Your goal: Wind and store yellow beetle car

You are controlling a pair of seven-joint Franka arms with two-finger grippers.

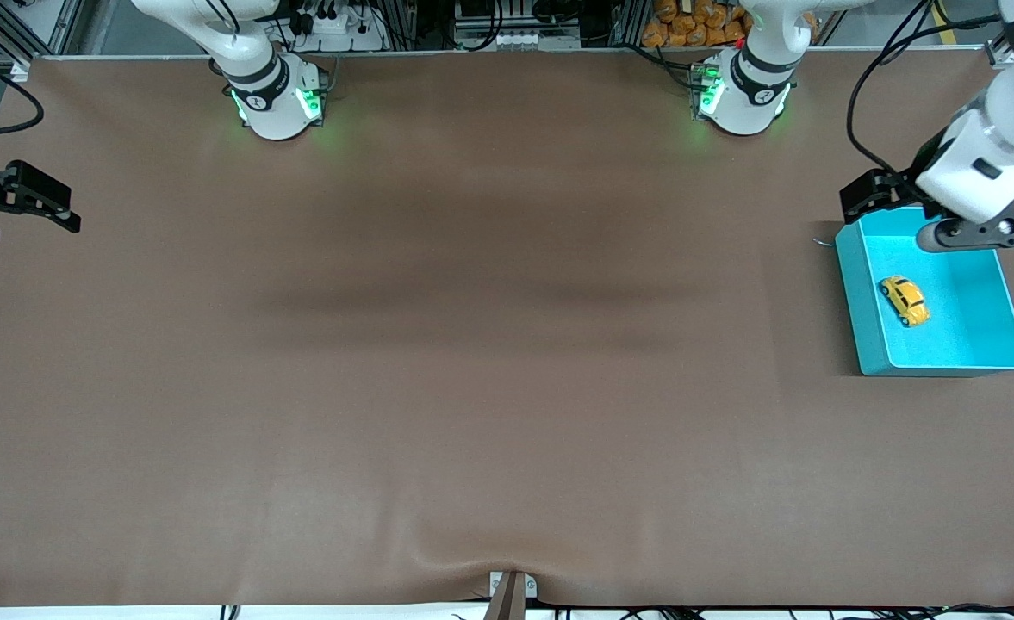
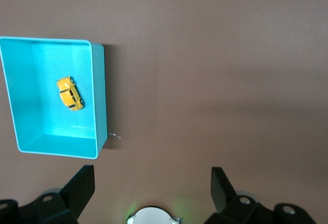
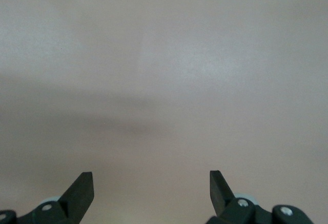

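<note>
Storing looks done: yellow beetle car [image 1: 905,300] lies loose in turquoise bin [image 1: 860,301]; left gripper [image 2: 152,188] above table beside bin, right gripper [image 3: 151,189] parked, both jaws apart, so retract clear without bumping bin

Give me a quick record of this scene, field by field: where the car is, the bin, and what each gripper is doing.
car: yellow beetle car lies inside the turquoise bin, on its floor, held by nothing
bin: on the brown table at the left arm's end
left gripper: open, empty, in the air over the table beside the bin's rim
right gripper: open, empty, waiting over the right arm's end of the table
task state: car appears stored in the bin
</note>
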